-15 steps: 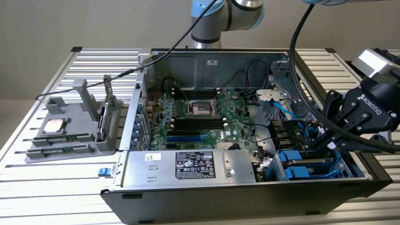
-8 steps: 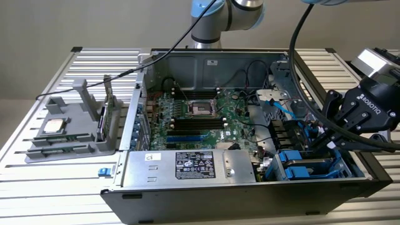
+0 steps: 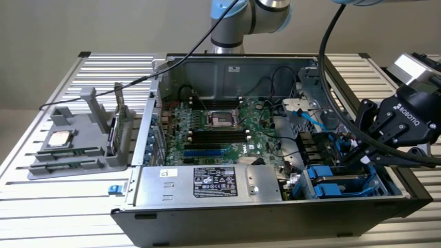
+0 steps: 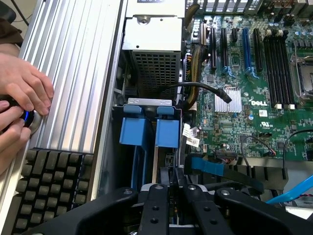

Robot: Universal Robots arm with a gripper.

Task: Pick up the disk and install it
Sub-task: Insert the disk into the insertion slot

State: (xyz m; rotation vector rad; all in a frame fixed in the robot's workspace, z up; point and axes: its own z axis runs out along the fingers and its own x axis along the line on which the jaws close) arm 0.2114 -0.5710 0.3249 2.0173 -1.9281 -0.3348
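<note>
lettering "robotiq" marks the end effector [image 3: 363, 153]; motherboard [image 4: 254, 73] reads "dell"

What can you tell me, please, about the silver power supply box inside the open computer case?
The power supply is a long rectangular box of bare silver sheet metal, lying flat along the near wall of the open computer case. Its top carries a black label with white print and a small white sticker. The wrist view shows one face as a perforated grille. The green circuit board lies beside it, and the blue drive carriers sit at its end toward the exterior view's right.
</note>
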